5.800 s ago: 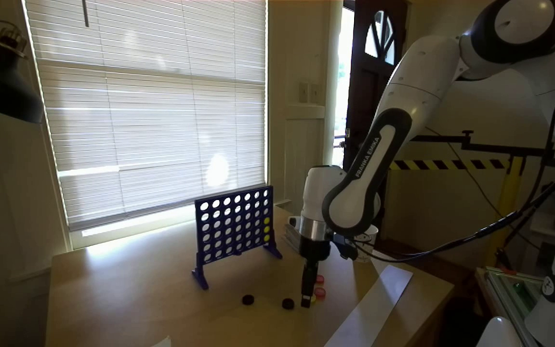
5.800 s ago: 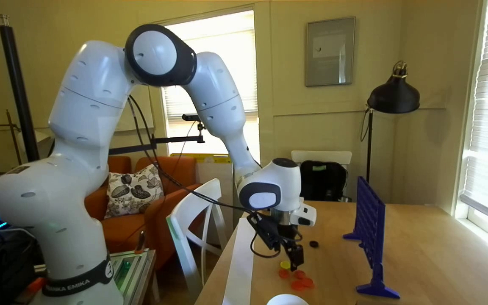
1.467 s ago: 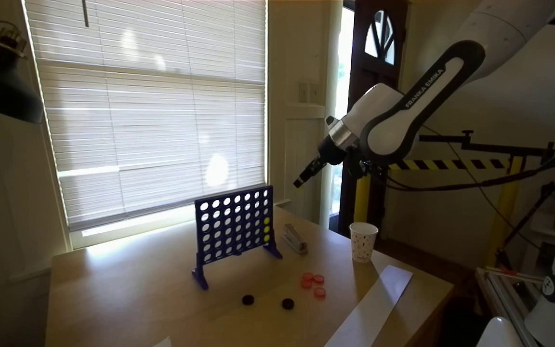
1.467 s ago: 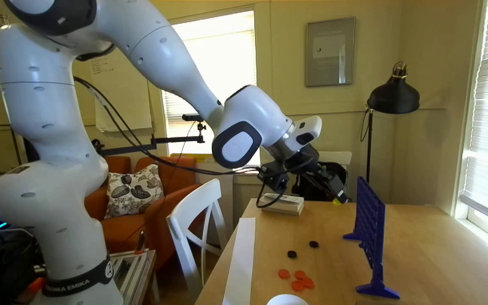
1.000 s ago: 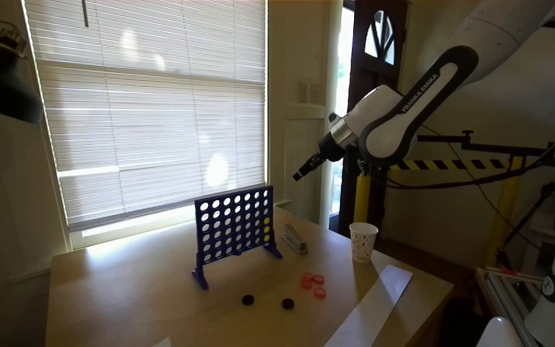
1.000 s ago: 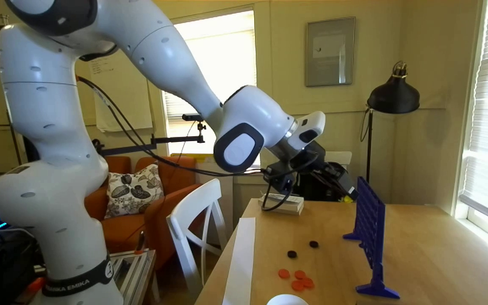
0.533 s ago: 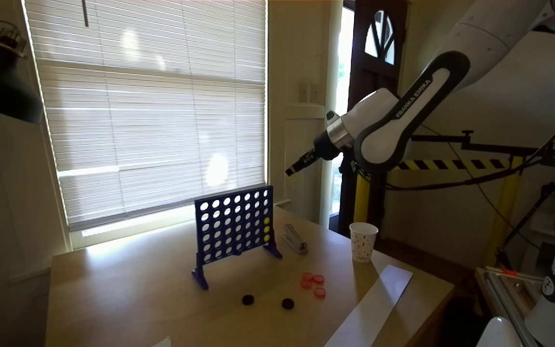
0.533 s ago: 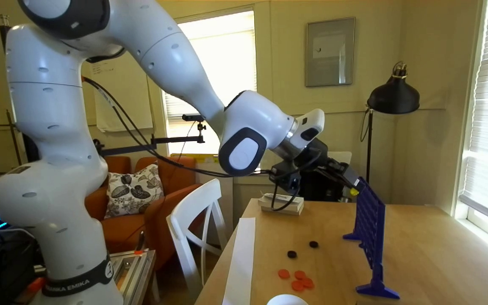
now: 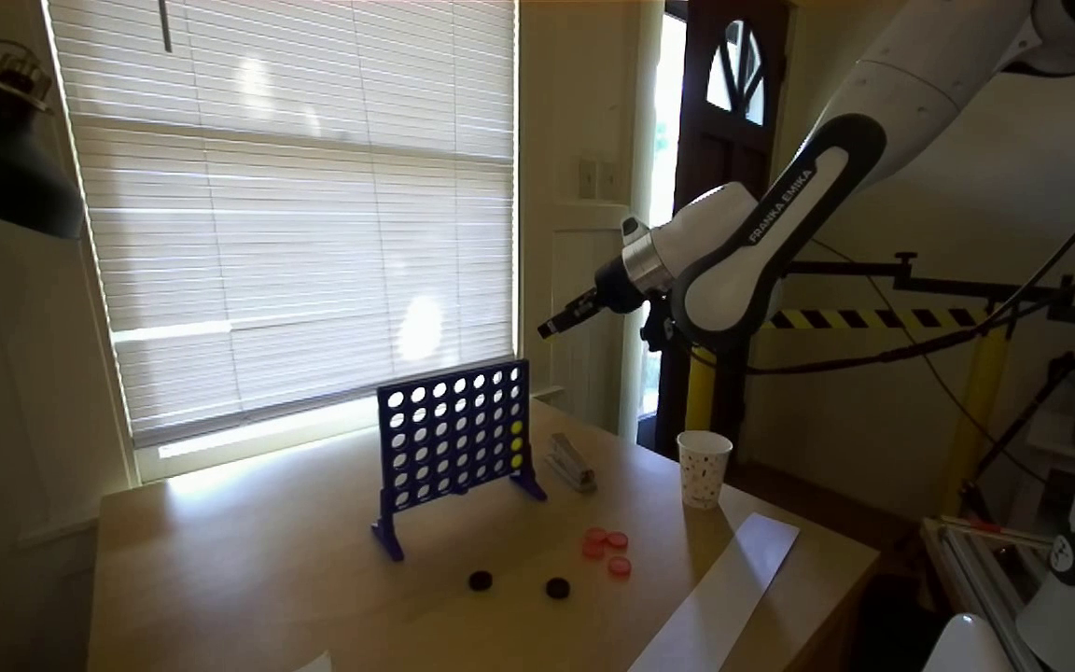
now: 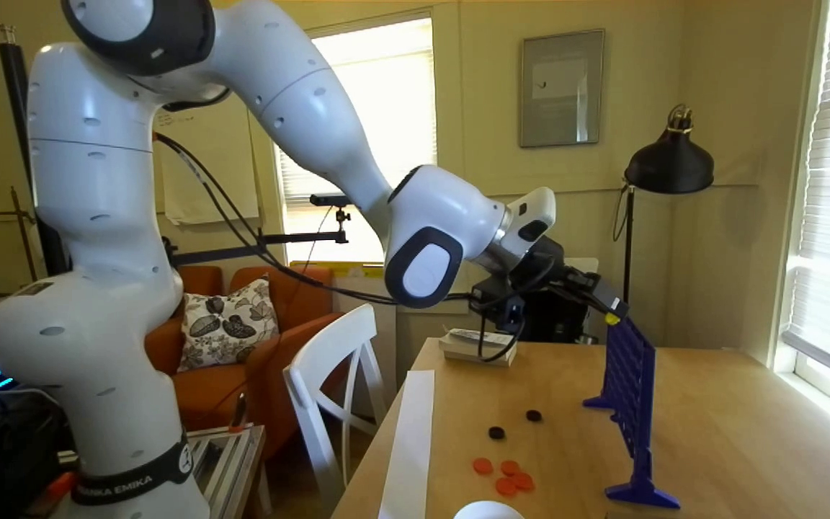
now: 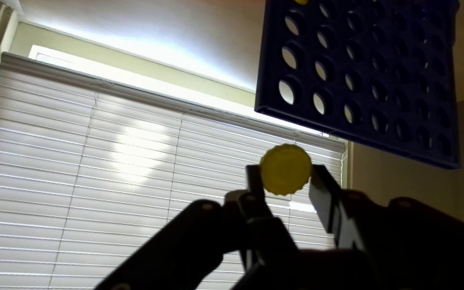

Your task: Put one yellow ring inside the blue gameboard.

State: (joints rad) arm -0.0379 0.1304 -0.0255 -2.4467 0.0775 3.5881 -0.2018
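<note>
Your gripper point(image 11: 285, 174) neared the blue gameboard point(image 10: 630, 375), jaws pinching a yellow ring point(image 11: 285, 169); a table point(image 9: 267, 579) bore the gameboard, blinds point(image 9: 286, 215) behind.

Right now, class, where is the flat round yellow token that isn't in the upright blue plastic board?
In the wrist view, the yellow token is right of centre, held by the black gripper, pictured below the blue board.

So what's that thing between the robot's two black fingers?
The yellow ring. The wrist view shows it best: the fingers hold it by its edge, one on each side.
</note>
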